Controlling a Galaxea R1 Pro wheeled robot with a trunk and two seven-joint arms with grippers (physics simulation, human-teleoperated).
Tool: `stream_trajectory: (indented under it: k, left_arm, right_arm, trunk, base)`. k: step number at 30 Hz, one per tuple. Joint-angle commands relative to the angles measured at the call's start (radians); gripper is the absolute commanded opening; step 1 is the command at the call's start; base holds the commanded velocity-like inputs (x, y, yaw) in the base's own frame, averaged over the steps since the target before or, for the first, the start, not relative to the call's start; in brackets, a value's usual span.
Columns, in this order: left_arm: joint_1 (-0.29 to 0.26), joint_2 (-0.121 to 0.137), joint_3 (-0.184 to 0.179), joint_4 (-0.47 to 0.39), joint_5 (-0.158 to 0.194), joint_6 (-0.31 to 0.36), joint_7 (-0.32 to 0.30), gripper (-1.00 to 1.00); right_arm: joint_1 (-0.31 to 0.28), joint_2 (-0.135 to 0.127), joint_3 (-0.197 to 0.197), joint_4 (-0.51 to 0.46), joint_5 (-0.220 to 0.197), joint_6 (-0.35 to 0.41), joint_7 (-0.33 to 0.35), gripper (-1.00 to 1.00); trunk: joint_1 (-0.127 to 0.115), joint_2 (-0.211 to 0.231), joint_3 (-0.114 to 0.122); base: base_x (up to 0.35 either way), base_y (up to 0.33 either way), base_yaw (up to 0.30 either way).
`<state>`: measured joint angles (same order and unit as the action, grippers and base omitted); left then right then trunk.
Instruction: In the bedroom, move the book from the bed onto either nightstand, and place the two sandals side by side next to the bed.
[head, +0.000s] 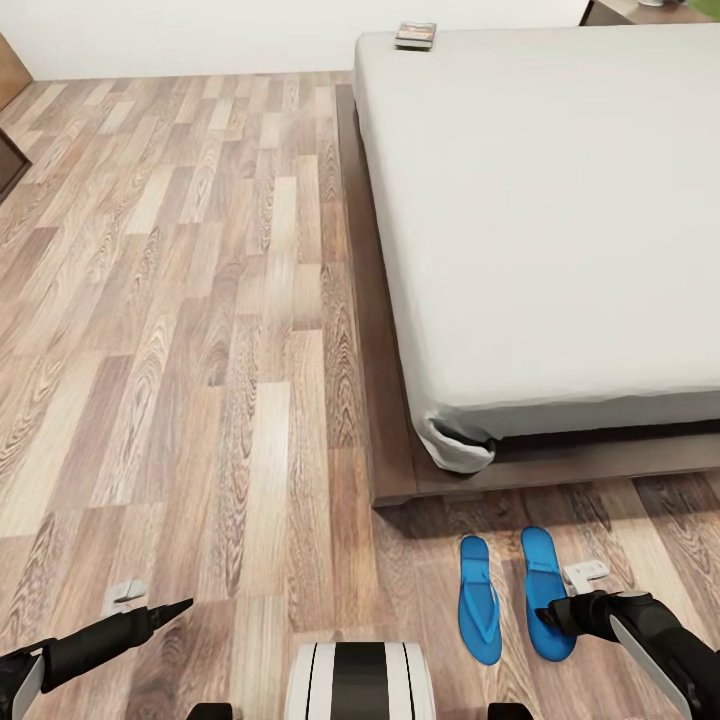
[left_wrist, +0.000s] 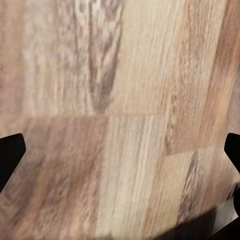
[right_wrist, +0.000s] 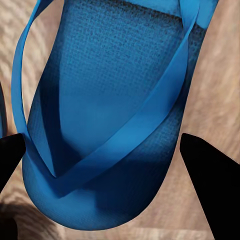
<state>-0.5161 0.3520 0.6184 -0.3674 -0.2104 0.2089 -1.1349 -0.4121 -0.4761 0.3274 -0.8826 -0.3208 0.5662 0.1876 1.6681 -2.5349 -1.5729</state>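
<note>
Left gripper (head: 170, 608): is being held low over the wood-plank floor (head: 200, 330) at the head view's lower left, apart from everything else; in the left wrist view its two dark fingertips (left_wrist: 10, 155) are being seen at opposite edges, spread wide, with nothing but bare planks between them.

Floor: is being shown as brown planks running from the robot toward the white wall (head: 200, 30).

Book (head: 415, 35): is being left lying flat on the far corner of the mattress, next to the wall, well apart from both arms.

Bed (head: 395, 420): is being seen as a dark-brown low frame carrying a light-grey mattress (head: 560, 220), taking up the right part of the head view; one mattress corner is being shown rumpled over the frame's near corner.

Sandals: the left sandal (head: 478, 598) and the right sandal (head: 545, 590) are being seen lying flat on the floor, side by side and parallel, just off the foot corner of the bed, a narrow strip of floor between them.

Right gripper (head: 556, 615): is being held directly above the right sandal (right_wrist: 115, 115); in the right wrist view its fingertips (right_wrist: 205, 155) are being seen spread on either side of the blue sole and straps; whether they touch the sandal cannot be told.
</note>
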Motion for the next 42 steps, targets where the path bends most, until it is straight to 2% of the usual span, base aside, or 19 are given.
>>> stream_trajectory:
  k: [1, 11, 17, 23, 33, 42]
  left_arm:
    - [-0.001, -0.001, 0.009, -0.001, -0.007, 0.011, -0.006, 1.0]
    - [-0.001, -0.001, 0.008, -0.001, -0.007, 0.011, -0.006, 1.0]
    - [-0.001, -0.001, 0.008, -0.001, -0.007, 0.011, -0.006, 1.0]
    - [-0.001, -0.001, 0.009, -0.001, -0.007, 0.011, -0.006, 1.0]
    - [-0.001, -0.001, 0.008, -0.001, -0.007, 0.011, -0.006, 1.0]
    - [-0.001, -0.001, 0.008, -0.001, -0.007, 0.011, -0.006, 1.0]
  right_arm:
    - [-0.001, -0.001, 0.002, -0.001, -0.001, 0.004, 0.001, -1.0]
    - [-0.001, 0.0, 0.003, -0.001, -0.001, 0.004, 0.001, -1.0]
    - [-0.001, 0.001, 0.006, -0.013, 0.003, 0.001, 0.002, -1.0]
    - [-0.001, 0.002, 0.009, -0.01, 0.005, -0.106, 0.001, -1.0]
    - [-0.001, 0.002, 0.009, -0.007, 0.011, -0.12, 0.001, -1.0]
    - [-0.001, 0.002, 0.009, -0.007, 0.012, -0.12, 0.0, -1.0]
  trunk:
    - [0.0, 0.0, -0.001]
    - [0.004, -0.002, -0.035]
    - [0.004, -0.002, -0.035]
    - [0.004, -0.002, -0.035]
    - [0.004, -0.002, -0.035]
    - [0.008, -0.004, -0.07]
  base:
    - [0.0, 0.0, 0.0]
    - [0.0, 0.0, 0.0]
    - [0.0, 0.0, 0.0]
    - [0.0, 0.0, 0.0]
    - [0.0, 0.0, 0.0]
    - [0.0, 0.0, 0.0]
